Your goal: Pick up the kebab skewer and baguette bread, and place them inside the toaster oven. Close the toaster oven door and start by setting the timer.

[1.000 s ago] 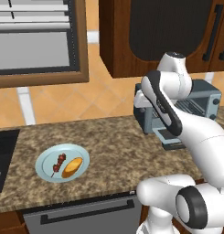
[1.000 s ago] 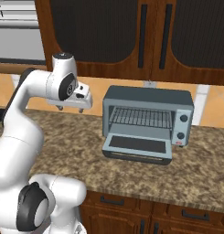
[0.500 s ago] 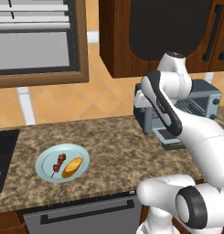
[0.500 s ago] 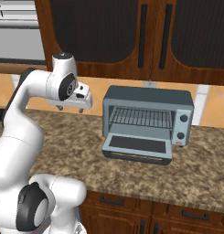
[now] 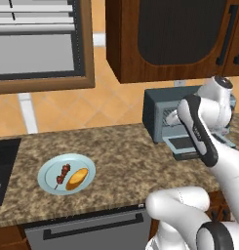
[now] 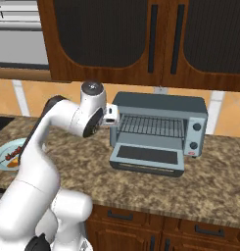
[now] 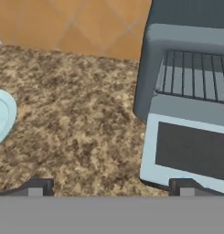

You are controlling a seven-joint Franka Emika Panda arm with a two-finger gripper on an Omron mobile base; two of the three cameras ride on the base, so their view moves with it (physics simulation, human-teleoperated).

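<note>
worktop (image 5: 121, 156): speckled brown stone, runs along the tiled wall | plate (image 5: 49, 181): pale blue, round, near the front edge at left | toaster oven (image 6: 160, 128): blue-grey, at the back by the wall, well apart from the plate | toaster oven door (image 6: 147, 158): dropped open, lying flat just above the worktop

toaster oven (image 6: 160, 126): blue-grey | plate (image 5: 66, 173): pale blue | baguette bread (image 5: 77, 178): golden-orange | counter (image 5: 121, 161): brown speckled

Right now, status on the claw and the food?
Claw open, empty, above the counter. Kebab skewer and baguette bread on plate. Toaster oven door down, rack bare.
</note>
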